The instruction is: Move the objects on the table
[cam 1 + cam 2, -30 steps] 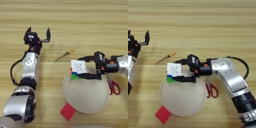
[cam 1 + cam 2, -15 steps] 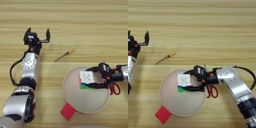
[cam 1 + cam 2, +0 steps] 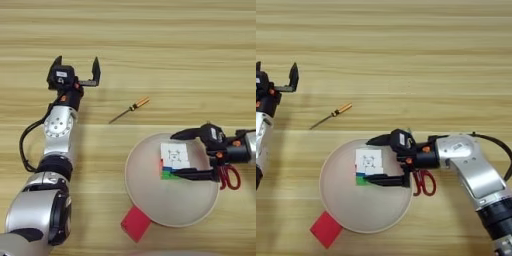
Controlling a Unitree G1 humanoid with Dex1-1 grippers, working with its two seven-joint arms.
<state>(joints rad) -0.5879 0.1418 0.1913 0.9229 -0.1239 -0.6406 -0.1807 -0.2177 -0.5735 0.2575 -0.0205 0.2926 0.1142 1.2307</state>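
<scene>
**Operator:** Where does the cube sit right now?

**Observer:** Your cube (image 3: pixel 369 166) rests on the plate (image 3: pixel 346 210), a little toward the plate's 12 o'clock from its middle, white face up. The right gripper (image 3: pixel 376 160) reaches in from 3 o'clock, and its two black fingers stand apart, one off the cube's far corner and one along its near edge. You cannot call that a clamp from here: the fingers bracket the cube, and whether they touch it is not clear.

**Operator:** And the other arm?

**Observer:** Your left gripper (image 3: pixel 76 70) is parked well away at 10 o'clock on the table (image 3: pixel 150 40), fingers spread wide, holding nothing.

**Operator:** So what is done, what is left?

**Observer:** Judging by how things lie, the cube is placed on the plate, so that part looks finished once you pull the right arm clear. The screwdriver (image 3: pixel 130 109) lies loose on the wood at the plate's 11 o'clock, untouched. The scissors (image 3: pixel 423 182) lie just outside the plate's rim at 3 o'clock, partly under your right wrist. The red block (image 3: pixel 136 224) sits against the rim at 7 o'clock. Those three look like what remains, if you mean to gather everything.
</scene>
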